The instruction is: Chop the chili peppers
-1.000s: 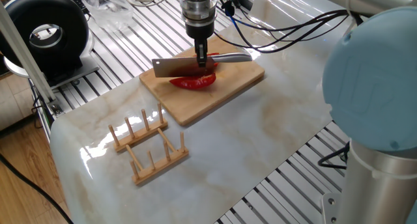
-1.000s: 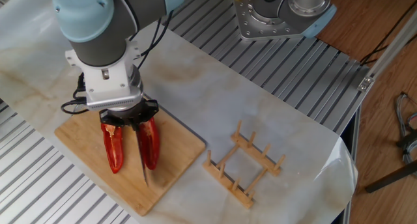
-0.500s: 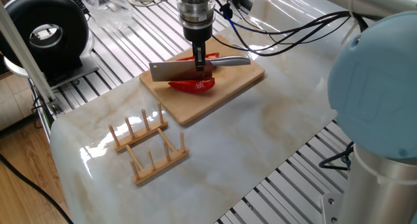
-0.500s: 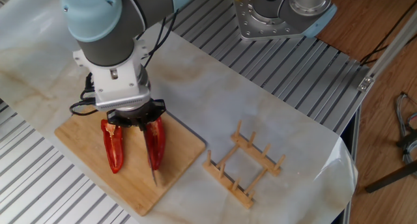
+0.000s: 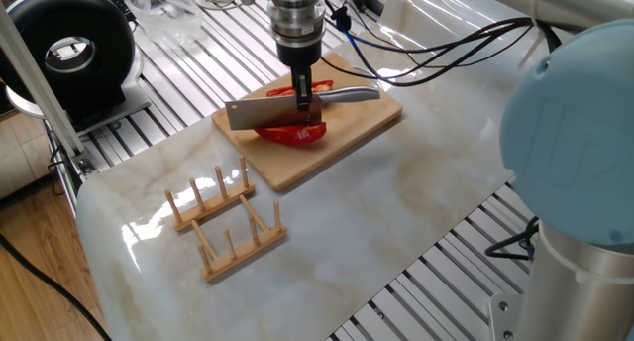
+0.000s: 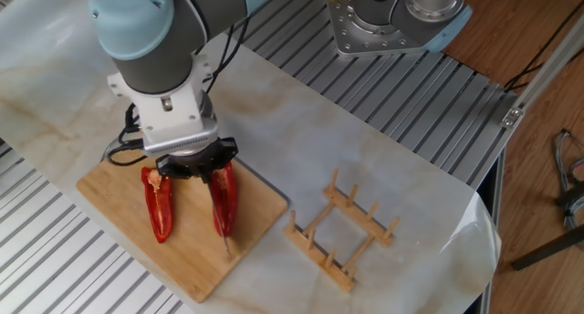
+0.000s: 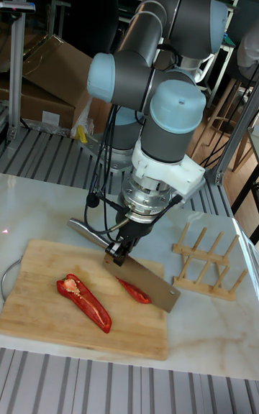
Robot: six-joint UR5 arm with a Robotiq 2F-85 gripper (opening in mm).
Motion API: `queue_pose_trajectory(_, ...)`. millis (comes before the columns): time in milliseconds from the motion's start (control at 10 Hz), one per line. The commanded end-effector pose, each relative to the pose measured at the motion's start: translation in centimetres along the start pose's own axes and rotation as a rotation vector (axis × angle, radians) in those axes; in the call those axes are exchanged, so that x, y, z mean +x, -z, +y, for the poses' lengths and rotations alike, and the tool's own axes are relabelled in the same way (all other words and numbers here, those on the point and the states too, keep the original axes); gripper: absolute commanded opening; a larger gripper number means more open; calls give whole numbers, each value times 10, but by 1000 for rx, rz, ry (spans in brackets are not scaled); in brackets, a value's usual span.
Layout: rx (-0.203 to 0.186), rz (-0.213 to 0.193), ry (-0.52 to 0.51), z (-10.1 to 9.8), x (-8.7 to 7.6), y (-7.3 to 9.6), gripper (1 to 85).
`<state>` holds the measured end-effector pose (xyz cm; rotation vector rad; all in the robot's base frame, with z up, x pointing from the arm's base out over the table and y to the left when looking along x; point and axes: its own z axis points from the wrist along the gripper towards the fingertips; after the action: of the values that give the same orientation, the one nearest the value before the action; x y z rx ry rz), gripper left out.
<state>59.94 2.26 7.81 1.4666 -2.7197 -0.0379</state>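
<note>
One chili pepper lies as two long red halves on the wooden cutting board (image 5: 365,119) (image 6: 109,197) (image 7: 36,288). One half (image 6: 158,206) (image 7: 85,302) lies free beside the blade. The other half (image 5: 295,134) (image 6: 224,199) (image 7: 137,292) sits right under the blade. My gripper (image 5: 302,89) (image 6: 192,164) (image 7: 121,246) points straight down and is shut on a steel knife (image 5: 262,110) (image 7: 146,282). The blade hangs edge-down along this second half. Whether the edge touches the pepper I cannot tell.
A wooden peg rack (image 5: 224,222) (image 6: 342,234) (image 7: 206,263) stands on the marble top beside the board. A round black device (image 5: 74,46) sits at the far left, and cables (image 5: 436,44) trail behind the board. Grooved metal rails border the table.
The gripper with the knife has shifted sideways from the gap between the two halves to over the half nearer the rack. That half has moved toward the rack; the other stays in place.
</note>
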Motion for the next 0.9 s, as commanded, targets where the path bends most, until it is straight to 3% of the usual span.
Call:
queue_pose_trajectory(0, -37, -14, 43, 11, -5, 1, 13)
queue_pose_trajectory(200, -58, -28, 60, 17, -9, 2, 13)
queue_pose_trajectory(300, -51, -30, 40, 16, -9, 3, 13)
queue_pose_trajectory(600, 40, -8, -61, -18, -3, 26, 13)
queue_pose_trajectory(800, 83, -48, -158, -36, -7, 38, 13)
